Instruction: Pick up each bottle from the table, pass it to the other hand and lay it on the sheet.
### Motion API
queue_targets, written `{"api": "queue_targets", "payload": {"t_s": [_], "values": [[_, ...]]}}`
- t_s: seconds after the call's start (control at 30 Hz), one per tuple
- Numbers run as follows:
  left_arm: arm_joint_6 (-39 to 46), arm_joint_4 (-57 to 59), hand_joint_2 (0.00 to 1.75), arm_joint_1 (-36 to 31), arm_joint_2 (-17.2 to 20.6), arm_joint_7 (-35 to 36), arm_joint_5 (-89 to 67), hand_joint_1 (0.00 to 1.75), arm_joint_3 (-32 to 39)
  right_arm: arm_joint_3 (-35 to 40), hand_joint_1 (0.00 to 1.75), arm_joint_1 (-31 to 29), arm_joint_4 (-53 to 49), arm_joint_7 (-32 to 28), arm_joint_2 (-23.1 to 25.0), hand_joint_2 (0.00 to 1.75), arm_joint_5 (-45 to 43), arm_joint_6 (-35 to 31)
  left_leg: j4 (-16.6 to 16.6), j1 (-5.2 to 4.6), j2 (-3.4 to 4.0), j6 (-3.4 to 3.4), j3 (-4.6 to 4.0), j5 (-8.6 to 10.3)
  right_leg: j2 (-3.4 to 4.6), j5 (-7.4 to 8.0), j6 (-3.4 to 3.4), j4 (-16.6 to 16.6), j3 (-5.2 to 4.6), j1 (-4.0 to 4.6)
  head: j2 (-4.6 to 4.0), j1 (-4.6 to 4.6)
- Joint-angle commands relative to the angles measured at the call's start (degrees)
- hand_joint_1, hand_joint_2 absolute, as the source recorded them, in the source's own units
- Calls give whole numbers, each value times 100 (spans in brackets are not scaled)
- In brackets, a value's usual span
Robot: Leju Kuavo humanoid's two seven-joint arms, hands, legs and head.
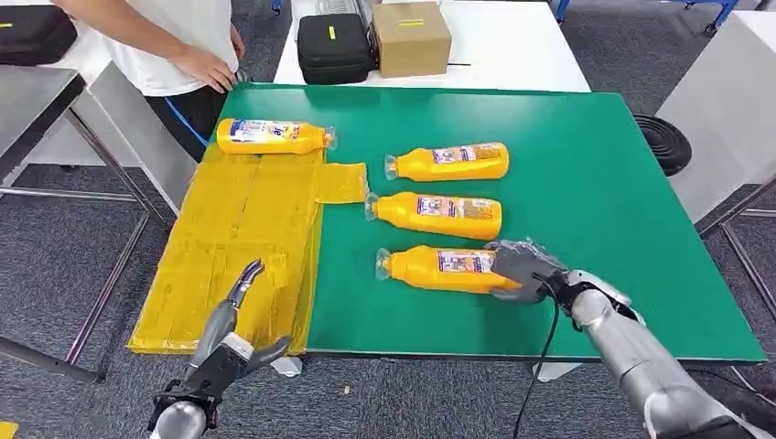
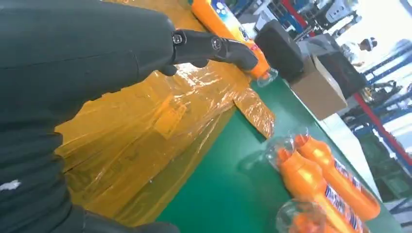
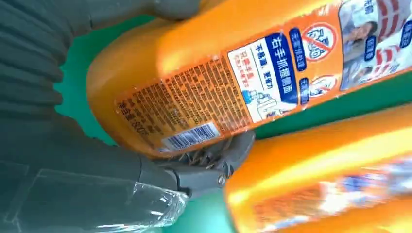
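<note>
Right hand [image 1: 520,268] fingers [image 3: 209,167] are clamped, apparently firmly, on the nearest bottle [image 1: 439,269]; left hand [image 1: 240,338] fingers apart over the sheet [image 1: 240,229].

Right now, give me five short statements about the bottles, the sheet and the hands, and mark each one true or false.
1. One bottle lies on the yellow sheet. True.
2. Three bottles lie on the green table off the sheet. True.
3. The right hand grips the farthest green-table bottle. False: its fingers wrap the base of the nearest bottle.
4. The left hand holds a bottle. False: it hangs open at the sheet's near edge.
5. The cardboard box stands on the green table. False: it stands on the white table behind.
</note>
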Motion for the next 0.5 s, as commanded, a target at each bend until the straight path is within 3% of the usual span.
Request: {"api": "queue_targets", "payload": {"t_s": [0.03, 0.5], "values": [[-55, -79, 175, -25, -93, -24, 584, 0, 418, -1065, 175, 1209, -2051, -693, 1143, 175, -58, -300, -6, 8, 28, -9, 32, -18, 18, -11, -24, -7, 23, 12, 0, 0], [-438, -24, 175, -88, -241, -88, 1599, 0, 634, -1455, 175, 1520, -2408, -902, 1597, 175, 49, -289, -4, 7, 7, -4, -4, -5, 2, -9, -15, -4, -11, 2, 0, 0]]}}
